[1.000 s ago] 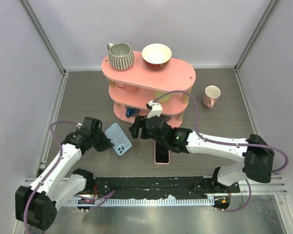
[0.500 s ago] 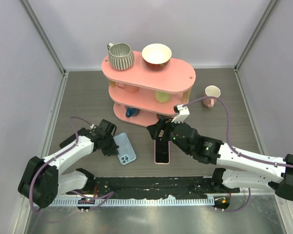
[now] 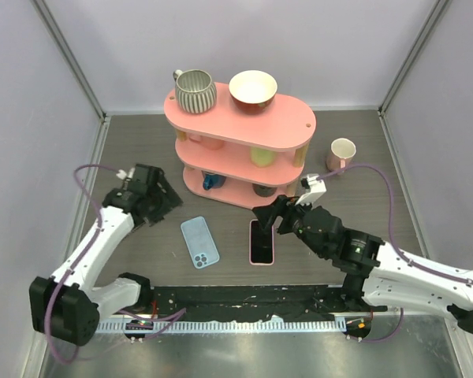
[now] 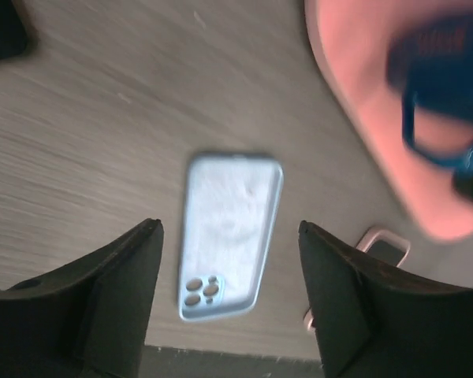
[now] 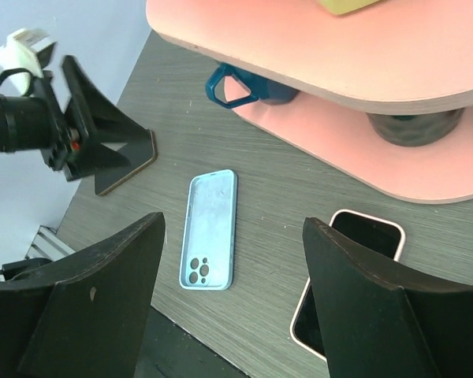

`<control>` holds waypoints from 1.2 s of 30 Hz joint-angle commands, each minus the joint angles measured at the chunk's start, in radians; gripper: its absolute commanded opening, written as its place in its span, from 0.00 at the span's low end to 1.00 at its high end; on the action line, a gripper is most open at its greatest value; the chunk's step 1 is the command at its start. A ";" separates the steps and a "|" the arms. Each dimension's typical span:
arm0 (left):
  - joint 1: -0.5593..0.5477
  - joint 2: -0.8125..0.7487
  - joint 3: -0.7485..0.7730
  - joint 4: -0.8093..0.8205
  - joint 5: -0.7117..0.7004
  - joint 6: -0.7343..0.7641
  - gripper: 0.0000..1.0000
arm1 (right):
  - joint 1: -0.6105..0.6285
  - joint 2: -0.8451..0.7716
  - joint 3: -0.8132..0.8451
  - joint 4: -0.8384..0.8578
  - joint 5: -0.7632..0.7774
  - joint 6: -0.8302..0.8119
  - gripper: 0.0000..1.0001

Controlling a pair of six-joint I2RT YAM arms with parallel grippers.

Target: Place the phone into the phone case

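Presently on the table [image 3: 355, 197], itemised:

- Phone [image 3: 200, 242] case: light blue, lying flat, camera cut-outs toward the near edge; nothing touches it
- Phone: pink rim, dark screen up, lying flat just right of the case with a strip of bare table between them; its far end is near the foot of the shelf
- Left gripper [image 3: 162, 201]: fingers spread, holding nothing, raised left of and beyond the case; its wrist view looks down on the case [image 4: 229, 236] between the two fingers, with part of the phone [image 4: 382, 242] at the right
- Right gripper [image 3: 270, 214]: fingers apart, holding nothing, above the far end of the phone; its wrist view takes in both phone [image 5: 211, 228] and case [image 5: 355, 236]
- Shelf [image 3: 292, 122]: pink, three tiers, oval; a grey ribbed mug [image 3: 195, 90] and a bowl [image 3: 253, 88] on top, a blue mug [image 5: 244, 87] on the lowest tier
- Pale mug [image 3: 341, 153]: standing on the table right of the shelf
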 commanded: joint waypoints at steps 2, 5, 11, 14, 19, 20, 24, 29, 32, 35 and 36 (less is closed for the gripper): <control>0.374 -0.036 0.025 -0.054 -0.045 0.019 0.56 | 0.000 -0.149 -0.026 -0.017 0.071 -0.018 0.77; 0.428 -0.018 0.052 0.037 -0.205 0.144 0.85 | 0.002 -0.202 -0.030 -0.037 0.074 -0.031 0.77; 0.439 0.040 0.064 0.229 -0.317 0.628 0.96 | 0.000 -0.229 -0.009 -0.098 0.074 -0.058 0.78; 0.445 0.093 0.087 0.260 -0.284 0.798 0.97 | 0.000 -0.227 0.019 -0.153 0.062 -0.075 0.79; 0.468 0.147 0.104 0.268 -0.393 0.754 0.97 | 0.002 -0.236 0.057 -0.200 0.051 -0.113 0.80; 0.477 0.137 0.114 0.247 -0.329 0.699 0.96 | 0.002 -0.239 0.062 -0.207 0.057 -0.117 0.80; 0.488 0.088 0.124 0.164 -0.271 0.480 0.84 | 0.000 -0.244 0.059 -0.204 0.082 -0.115 0.81; 0.489 0.018 -0.038 0.162 -0.128 0.160 0.60 | 0.000 -0.221 0.060 -0.180 0.071 -0.112 0.82; 0.489 -0.021 -0.129 0.124 -0.133 -0.013 0.23 | 0.002 -0.215 0.074 -0.181 0.065 -0.115 0.82; 0.489 -0.074 -0.186 0.124 -0.222 -0.087 0.03 | 0.000 -0.230 0.076 -0.181 0.060 -0.109 0.82; 0.488 -0.099 -0.188 0.119 -0.269 -0.091 0.00 | 0.000 -0.235 0.072 -0.181 0.062 -0.109 0.82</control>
